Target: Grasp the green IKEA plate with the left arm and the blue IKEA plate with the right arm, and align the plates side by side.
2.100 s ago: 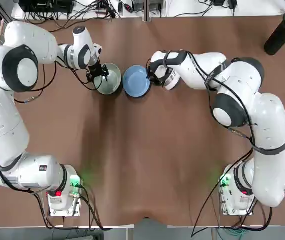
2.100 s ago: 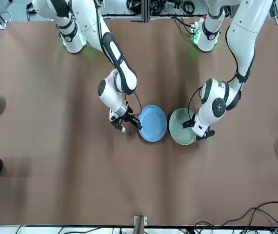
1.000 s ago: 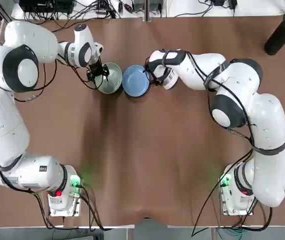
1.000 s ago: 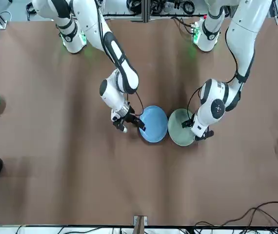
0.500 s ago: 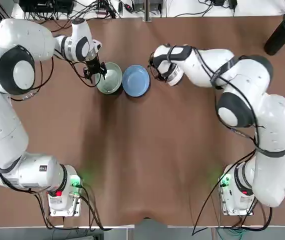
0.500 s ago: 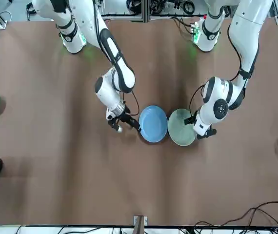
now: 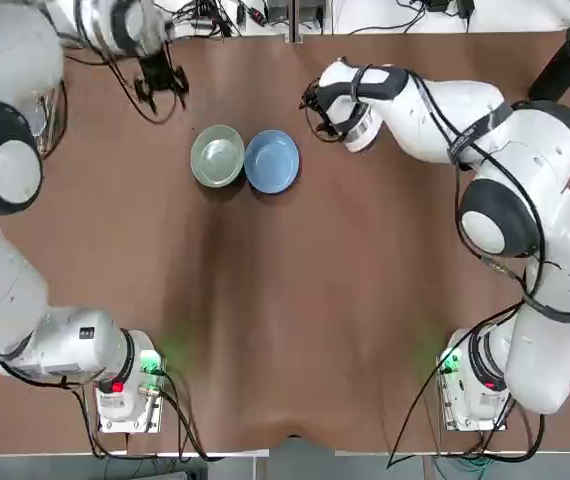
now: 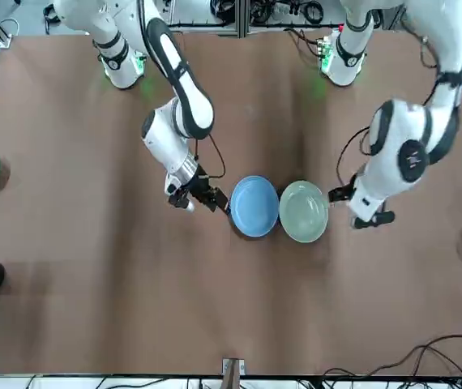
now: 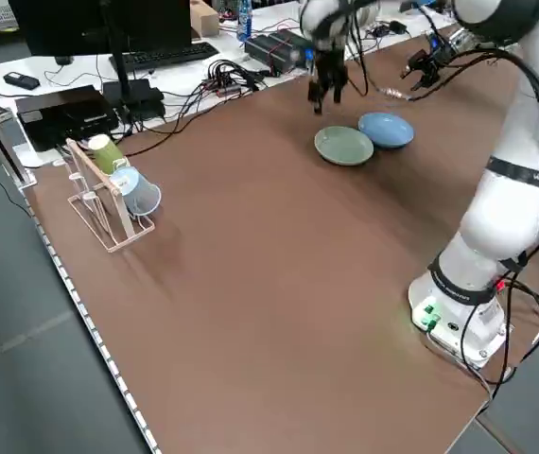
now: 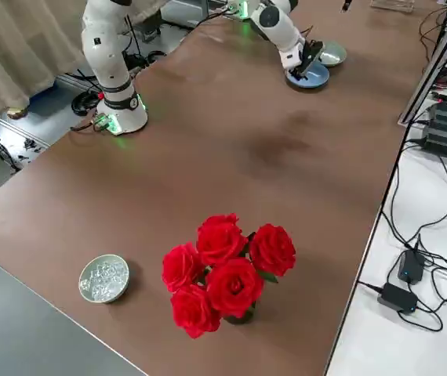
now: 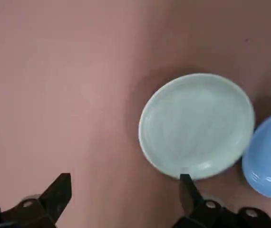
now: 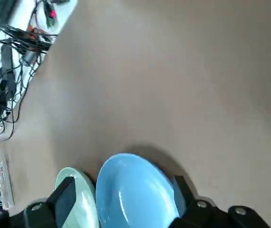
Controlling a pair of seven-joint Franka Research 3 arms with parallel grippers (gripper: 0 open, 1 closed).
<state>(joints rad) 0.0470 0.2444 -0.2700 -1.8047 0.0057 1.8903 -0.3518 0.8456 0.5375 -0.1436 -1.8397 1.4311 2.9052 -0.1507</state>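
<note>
Green round plastic plate with a low rim [image 7: 217, 156] sits flat on the brown bench [image 7: 315, 300], right beside the sky-blue round plastic plate [image 7: 272, 162]. The rims are so near that I cannot tell if they touch. The plates look lined up, so I think the job left is to let them be and back away.

The left gripper [image 11: 126, 176] is up off the green plate, on its outer side. Its fingers are wide open, with nothing in them. The right gripper [image 12: 125, 179] is on the blue plate's outer side, and its fingers are wide open too, holding nothing.

To do this well, both arms should go up and out, slow and smooth. Keep the fingers wide, so no tip bumps a rim and pushes a plate crooked. Then look from above to check the row.

Half a second ago, the left gripper was right by the green plate. Now it is well away. The right one has moved out too. The plates have not moved.
</note>
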